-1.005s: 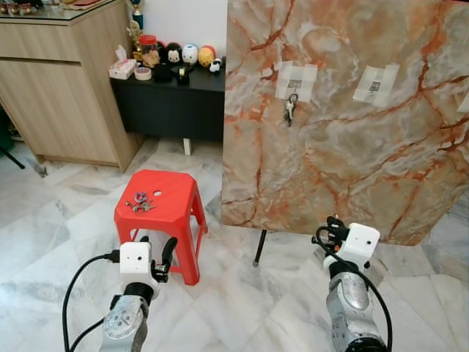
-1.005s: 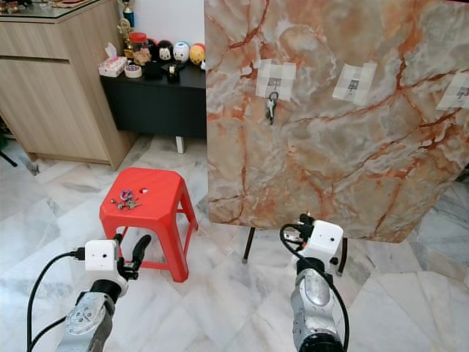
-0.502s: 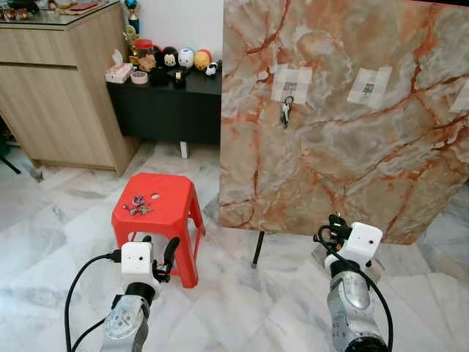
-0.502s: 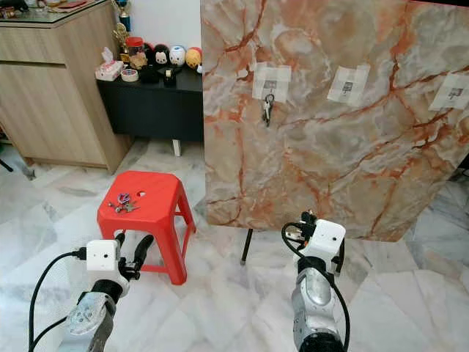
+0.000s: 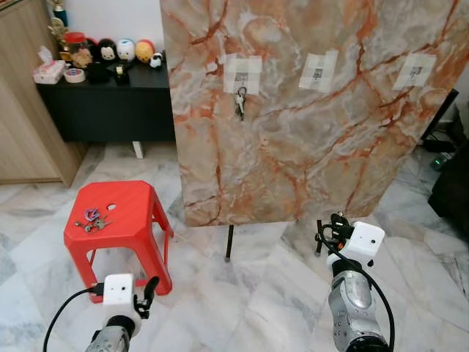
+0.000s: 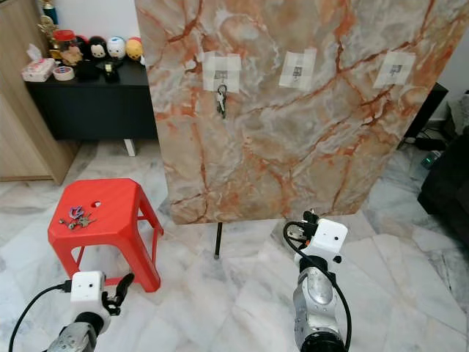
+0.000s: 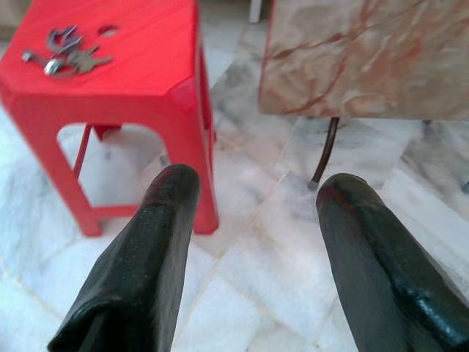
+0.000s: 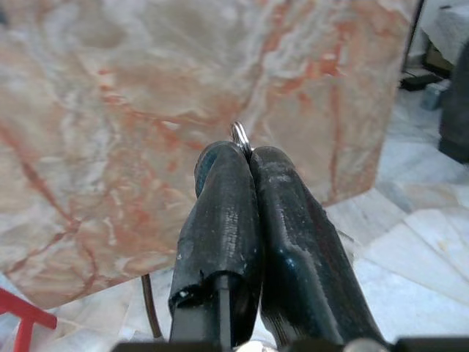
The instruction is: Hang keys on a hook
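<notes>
Before the veined marble board [image 5: 308, 125], right gripper [image 8: 245, 158] pinches a round metal key ring [image 8: 240, 135]; left gripper [image 7: 253, 191] gapes.

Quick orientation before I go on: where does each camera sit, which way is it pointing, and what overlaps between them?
Left and right eye views: head stereo pair, looking forward and down at the marble board, hung keys, red stool; both arms low in frame.
Left wrist view: along the open left gripper toward the stool and the loose keys on it.
Right wrist view: along the right gripper, shut on a key ring, facing the board.
Shared: board in all views; stool and loose keys in head and left wrist views.
</notes>
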Robot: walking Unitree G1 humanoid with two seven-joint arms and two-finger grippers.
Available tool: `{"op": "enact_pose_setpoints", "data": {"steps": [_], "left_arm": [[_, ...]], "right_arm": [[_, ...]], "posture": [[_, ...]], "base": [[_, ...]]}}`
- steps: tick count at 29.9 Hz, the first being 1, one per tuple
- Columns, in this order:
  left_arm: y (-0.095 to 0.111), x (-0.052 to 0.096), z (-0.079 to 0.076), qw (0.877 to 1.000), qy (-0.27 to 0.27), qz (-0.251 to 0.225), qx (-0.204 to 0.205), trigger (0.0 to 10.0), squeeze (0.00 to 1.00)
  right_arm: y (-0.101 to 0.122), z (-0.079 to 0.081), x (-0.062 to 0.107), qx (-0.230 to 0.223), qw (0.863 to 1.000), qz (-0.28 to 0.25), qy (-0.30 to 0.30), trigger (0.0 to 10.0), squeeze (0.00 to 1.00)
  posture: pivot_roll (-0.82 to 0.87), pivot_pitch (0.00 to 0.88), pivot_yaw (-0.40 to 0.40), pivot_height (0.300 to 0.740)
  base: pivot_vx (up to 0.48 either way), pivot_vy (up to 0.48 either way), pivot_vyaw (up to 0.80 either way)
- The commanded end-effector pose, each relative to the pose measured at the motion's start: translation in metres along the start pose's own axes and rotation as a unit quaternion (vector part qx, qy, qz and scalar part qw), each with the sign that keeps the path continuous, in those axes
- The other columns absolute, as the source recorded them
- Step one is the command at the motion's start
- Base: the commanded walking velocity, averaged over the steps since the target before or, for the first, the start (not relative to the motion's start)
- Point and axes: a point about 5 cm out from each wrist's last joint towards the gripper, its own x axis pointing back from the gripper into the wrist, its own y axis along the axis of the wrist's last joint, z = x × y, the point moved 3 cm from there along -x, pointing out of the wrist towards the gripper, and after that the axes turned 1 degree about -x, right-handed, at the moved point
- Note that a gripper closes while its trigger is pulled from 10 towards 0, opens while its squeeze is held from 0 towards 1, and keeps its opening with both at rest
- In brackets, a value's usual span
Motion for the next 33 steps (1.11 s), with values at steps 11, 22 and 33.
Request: {"op": "enact_pose_setpoints", "data": {"steps": [11, 22, 33], "left_arm": [[-0.04, 0.013, 0.013, 0.997, 0.033, 0.076, 0.007, 10.0, 0.0], [-0.053, 0.019, 0.02, 0.994, 0.042, 0.099, 0.0, 10.0, 0.0], [-0.046, 0.014, 0.015, 0.996, 0.032, 0.083, 0.001, 10.0, 0.0]], "right_arm": [[0.0, 0.001, 0.0, 0.0, 1.0, -0.002, -0.002, 10.0, 0.0], [0.0, 0.002, 0.0, 0.0, 1.0, -0.003, -0.002, 10.0, 0.0], [0.002, 0.003, -0.001, 0.004, 1.0, -0.005, -0.002, 10.0, 0.0]], "posture": [[0.05, 0.0, -0.094, 0.74], [0.05, 0.0, -0.089, 0.74], [0.04, 0.0, -0.086, 0.74]], "base": [[0.284, 0.0, 0.0], [0.326, 0.0, 0.0], [0.325, 0.0, 0.0]]}}
